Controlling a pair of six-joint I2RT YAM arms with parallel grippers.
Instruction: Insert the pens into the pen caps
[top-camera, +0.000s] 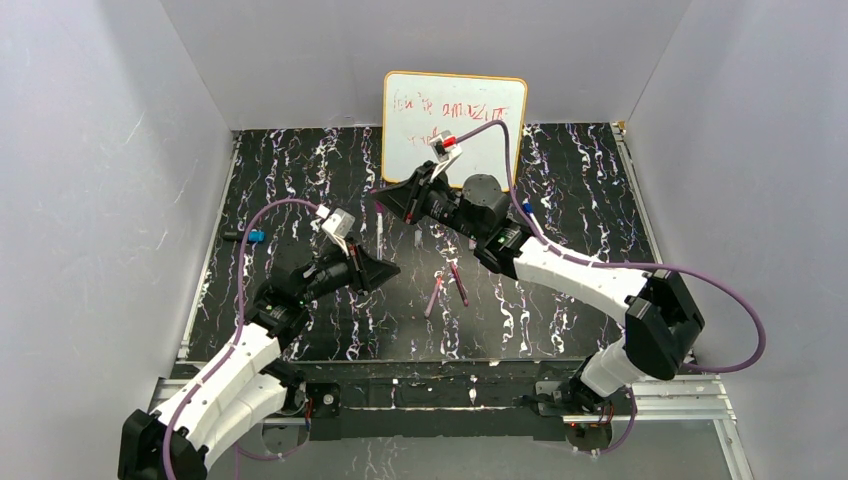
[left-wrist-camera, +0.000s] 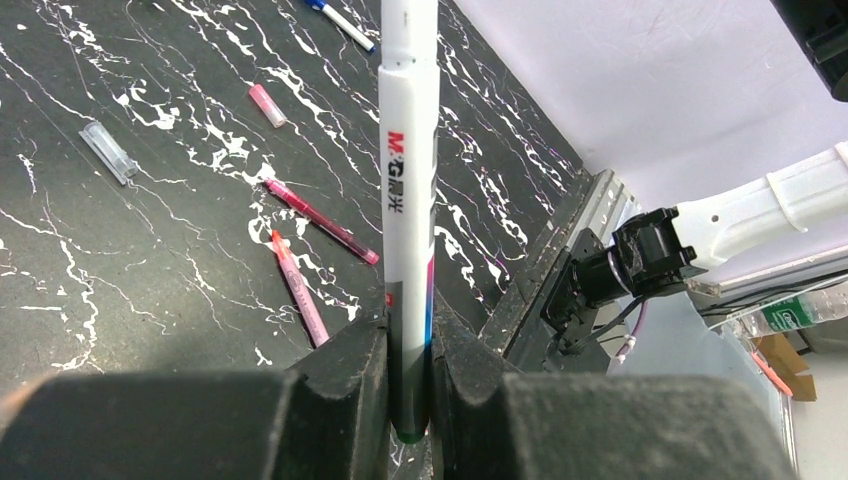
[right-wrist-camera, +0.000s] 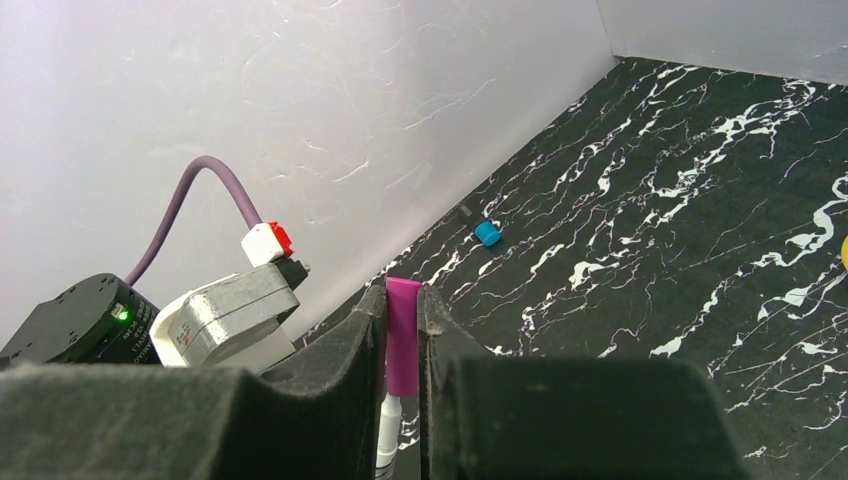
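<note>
My left gripper (left-wrist-camera: 408, 325) is shut on the lower end of a white pen (left-wrist-camera: 408, 190), which stands up between its jaws. My right gripper (right-wrist-camera: 403, 295) is shut on a magenta pen cap (right-wrist-camera: 403, 338). The pen's white tip (right-wrist-camera: 389, 430) meets the cap's lower opening. From above, the left gripper (top-camera: 383, 268) and right gripper (top-camera: 385, 200) face each other mid-table with the pen (top-camera: 380, 228) running between them. Two pink pens (top-camera: 432, 297) (top-camera: 460, 283) lie loose on the table, the same two pink pens (left-wrist-camera: 320, 220) (left-wrist-camera: 300, 290) that show below the held pen.
A clear grey cap (left-wrist-camera: 108, 152), a pink cap (left-wrist-camera: 267, 104) and a blue-tipped white pen (left-wrist-camera: 340, 18) lie on the black marbled table. A blue cap (top-camera: 256, 236) sits near the left wall. A whiteboard (top-camera: 455, 125) stands at the back.
</note>
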